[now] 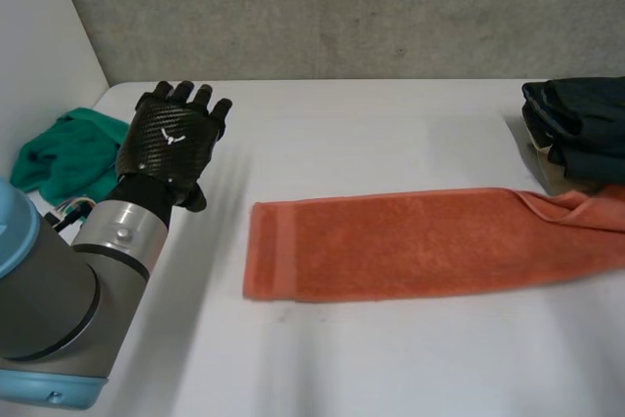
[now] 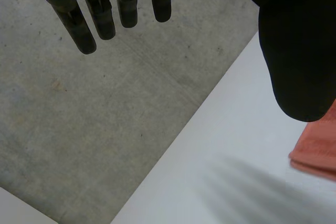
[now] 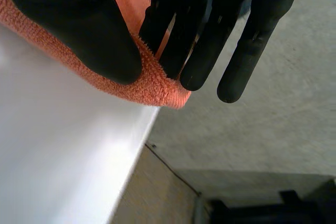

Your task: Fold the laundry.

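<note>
Right hand (image 3: 79, 19) pinches the orange towel (image 1: 410, 246) at its end, left hand (image 1: 174, 139) hangs relaxed; I see green cloth (image 1: 68, 153) far left, dark clothes (image 1: 581, 129) upper right.

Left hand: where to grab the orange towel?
I'd pinch a corner of the orange towel at its hemmed short end, coming from the side of the left hand. That end lies flat and free, nearest the open hand; the right hand pinches the opposite end.

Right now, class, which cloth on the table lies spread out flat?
The orange towel in the middle; the green cloth is crumpled, and the dark clothes lie stacked.
</note>
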### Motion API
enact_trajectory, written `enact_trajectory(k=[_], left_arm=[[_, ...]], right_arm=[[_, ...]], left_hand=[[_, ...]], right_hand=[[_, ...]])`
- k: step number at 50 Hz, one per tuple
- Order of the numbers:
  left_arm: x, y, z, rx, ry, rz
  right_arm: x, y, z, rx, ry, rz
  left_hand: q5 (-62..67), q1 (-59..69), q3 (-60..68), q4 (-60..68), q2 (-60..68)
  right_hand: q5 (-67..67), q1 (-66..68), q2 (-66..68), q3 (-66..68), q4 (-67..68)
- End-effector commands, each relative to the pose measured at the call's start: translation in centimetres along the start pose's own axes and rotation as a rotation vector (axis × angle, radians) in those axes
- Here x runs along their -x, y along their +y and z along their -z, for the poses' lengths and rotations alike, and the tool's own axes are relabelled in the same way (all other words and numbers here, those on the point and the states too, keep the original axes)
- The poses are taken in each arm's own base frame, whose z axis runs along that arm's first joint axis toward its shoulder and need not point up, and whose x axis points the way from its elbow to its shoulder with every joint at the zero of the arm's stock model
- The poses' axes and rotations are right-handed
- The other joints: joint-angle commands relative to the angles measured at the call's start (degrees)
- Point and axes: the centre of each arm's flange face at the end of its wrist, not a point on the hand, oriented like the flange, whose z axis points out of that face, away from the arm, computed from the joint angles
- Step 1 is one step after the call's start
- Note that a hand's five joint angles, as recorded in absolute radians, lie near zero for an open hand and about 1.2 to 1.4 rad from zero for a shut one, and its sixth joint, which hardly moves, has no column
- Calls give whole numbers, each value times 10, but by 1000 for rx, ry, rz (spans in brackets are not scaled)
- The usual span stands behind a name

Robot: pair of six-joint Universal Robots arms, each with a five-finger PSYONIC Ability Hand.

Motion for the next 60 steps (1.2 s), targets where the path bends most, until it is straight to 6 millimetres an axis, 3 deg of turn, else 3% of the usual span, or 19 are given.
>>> enact_trajectory(k=[1,3,6,9,13,17,21,27,30,31,33,34,37,39,42,51,55,57,60], left_arm=[[3,-3,3,-4,-7,0],[4,-6,4,-11,-11,0],[8,-8,7,-19,-22,0],[11,-13,9,-31,-33,2],[14,-16,11,-42,-42,1],[16,-19,13,-49,-46,1],[15,-18,14,-42,-42,3],[12,-15,14,-35,-31,13],[10,-14,14,-34,-27,15],[10,-15,14,-34,-26,15],[9,-15,11,-38,-23,15],[8,-15,10,-40,-22,17],[6,-22,7,-66,-18,19],[5,-25,5,-75,-15,21],[-5,-28,1,-86,13,33],[-57,-24,-3,-70,156,111],[-86,-9,-4,-26,220,101],[-89,-7,-4,-19,226,99],[-89,-7,-3,-14,220,99]], right_arm=[[23,-60,24,-165,-30,17],[41,-92,39,-263,-66,-26],[63,-119,57,-355,-122,-51],[98,-160,94,-512,-213,-38],[172,-206,158,-761,-379,19],[235,-220,208,-920,-519,64],[282,-217,239,-988,-640,96],[332,-197,259,-998,-747,205],[333,-197,259,-1005,-730,235],[329,-199,259,-1004,-718,235],[324,-201,259,-1003,-708,220],[321,-203,261,-1006,-705,207],[295,-216,261,-999,-679,122],[262,-224,246,-956,-625,28],[237,-218,229,-864,-606,-61],[191,-152,166,-345,-639,-277],[182,-129,145,-268,-591,-259],[182,-122,139,-252,-574,-234],[183,-111,128,-237,-539,-156]], left_hand=[[-28,-8,-20,-16,-17],[-28,-8,-20,-16,-17],[-28,-8,-20,-16,-17],[-28,-9,-20,-16,-17],[-28,-9,-20,-16,-17],[-28,-9,-20,-16,-17],[-28,-9,-20,-16,-17],[-28,-9,-20,-16,-17],[-28,-9,-20,-16,-17],[-28,-9,-20,-16,-17],[-28,-9,-20,-16,-17],[-28,-9,-20,-16,-17],[-28,-9,-20,-16,-17],[-28,-9,-20,-16,-17],[-28,-9,-20,-16,-17],[-28,-8,-20,-16,-17],[-28,-8,-20,-16,-17],[-28,-8,-20,-16,-17],[-28,-8,-20,-16,-17]], right_hand=[[142,162,125,117,112],[142,162,125,117,112],[142,162,125,117,112],[142,162,125,117,112],[142,162,125,117,112],[142,162,125,117,112],[142,162,125,117,112],[142,162,125,117,112],[106,126,89,81,76],[-204,-184,-221,-229,-234],[-504,-484,-520,-528,-533],[-558,-538,-575,-583,-588],[-558,-538,-575,-583,-588],[-558,-538,-575,-583,-588],[-558,-538,-575,-583,-588],[-558,-538,-575,-583,-588],[-554,-534,-571,-579,-584],[-473,-454,-490,-498,-503],[-35,-16,-52,-60,-65]])
